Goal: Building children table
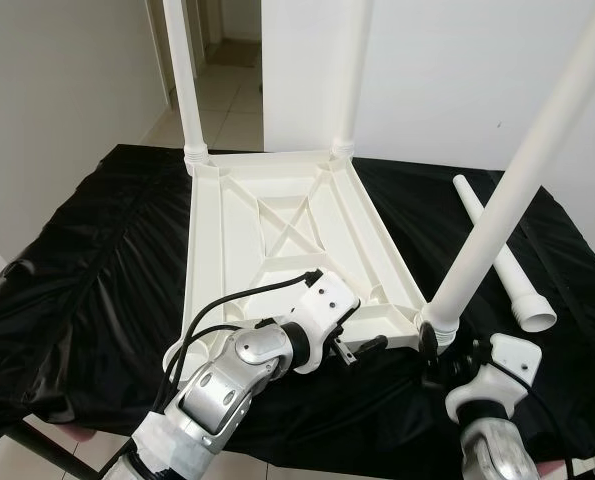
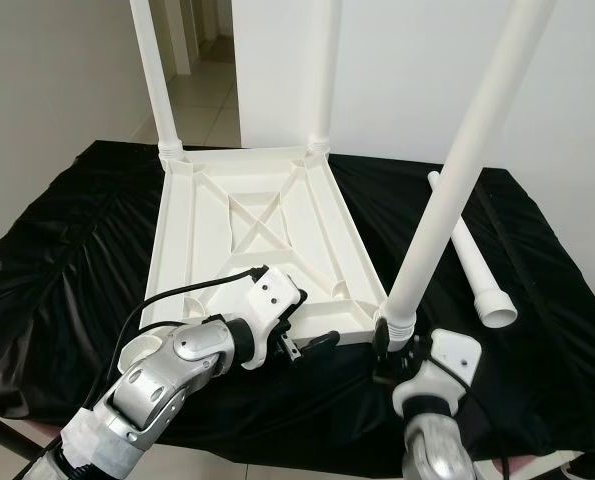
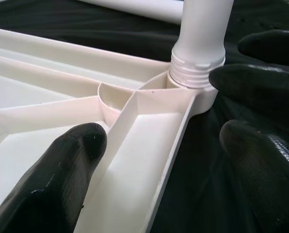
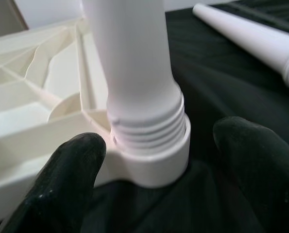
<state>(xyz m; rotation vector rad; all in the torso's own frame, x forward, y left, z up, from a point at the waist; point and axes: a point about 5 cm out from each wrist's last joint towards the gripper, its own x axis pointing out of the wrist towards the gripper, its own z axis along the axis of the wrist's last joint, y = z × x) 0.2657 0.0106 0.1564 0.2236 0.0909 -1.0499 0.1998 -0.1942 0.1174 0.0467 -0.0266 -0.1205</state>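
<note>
The upturned white plastic tabletop (image 1: 277,240) is lying on black cloth (image 1: 97,240) (3 legs fitted). The left gripper (image 3: 154,160) is straddling its rim, fingers spread; the right gripper (image 4: 159,160) is gaping around the near white leg (image 4: 134,73).

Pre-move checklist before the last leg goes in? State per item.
1. Tabletop upside down, flat on black cloth: ok.
2. Two far legs seated in their sockets: ok.
3. Near-right leg fully screwed: not ok, threads still show above the socket, leg leans.
4. Right gripper around that leg's base: ok, fingers open, not clamped.
5. Left gripper straddling the tabletop's near edge rib: ok, open.
6. Fourth leg lying loose on the cloth, to the right: ok.
</note>
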